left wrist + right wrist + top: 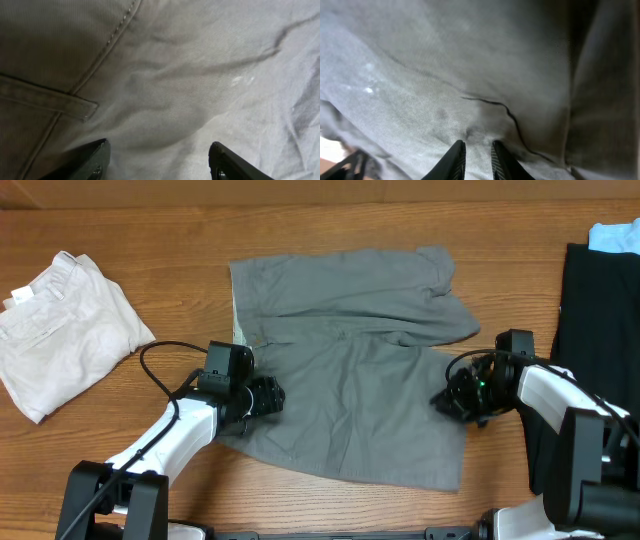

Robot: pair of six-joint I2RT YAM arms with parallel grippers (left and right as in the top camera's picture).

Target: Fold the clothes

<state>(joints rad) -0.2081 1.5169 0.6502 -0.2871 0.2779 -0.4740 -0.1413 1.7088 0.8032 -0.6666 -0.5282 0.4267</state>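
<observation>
The grey shorts (350,390) stretch between my grippers, waistband toward the table's (330,220) left edge; left gripper (270,397) open, right gripper (450,400) just opening.

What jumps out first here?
A pair of grey shorts lies spread across the middle of the table. The left gripper stands open over the cloth at its left edge; the right gripper, at its right edge, has its fingers nearly together at a crease. Folded beige shorts sit far left, and a black garment lies at the right edge.

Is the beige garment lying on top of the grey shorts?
No, the beige garment lies apart from the grey shorts, with table showing between them.
</observation>
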